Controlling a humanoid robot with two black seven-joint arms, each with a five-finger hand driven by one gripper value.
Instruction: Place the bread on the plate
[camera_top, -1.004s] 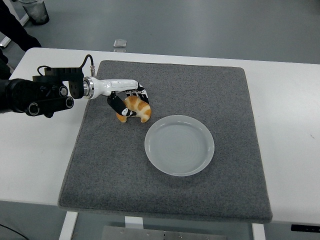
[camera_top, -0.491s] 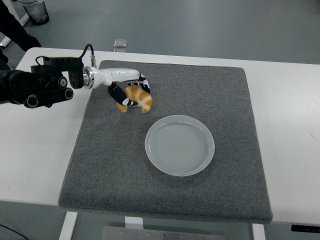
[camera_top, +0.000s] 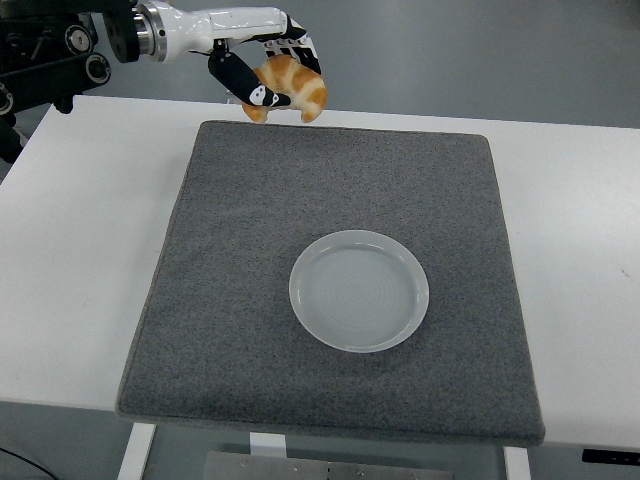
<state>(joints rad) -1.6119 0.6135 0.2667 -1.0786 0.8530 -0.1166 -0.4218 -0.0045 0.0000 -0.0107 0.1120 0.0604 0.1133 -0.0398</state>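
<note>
A golden-brown croissant (camera_top: 295, 86) hangs high in the air near the picture's top, over the far edge of the grey mat (camera_top: 230, 300). My left hand (camera_top: 268, 68), white and black, is curled around it from above and behind. The arm reaches in from the top left corner. A pale round plate (camera_top: 359, 290) lies empty on the mat, right of its middle, well below and to the right of the bread. My right arm does not show.
The grey mat covers most of the white table (camera_top: 80, 290). A small clear object (camera_top: 240, 89) lies on the floor beyond the table's far edge, partly behind the hand.
My left hand has lifted the croissant off the mat and carried it upward and slightly right, from beside the plate's upper left to high above the mat's far edge.
</note>
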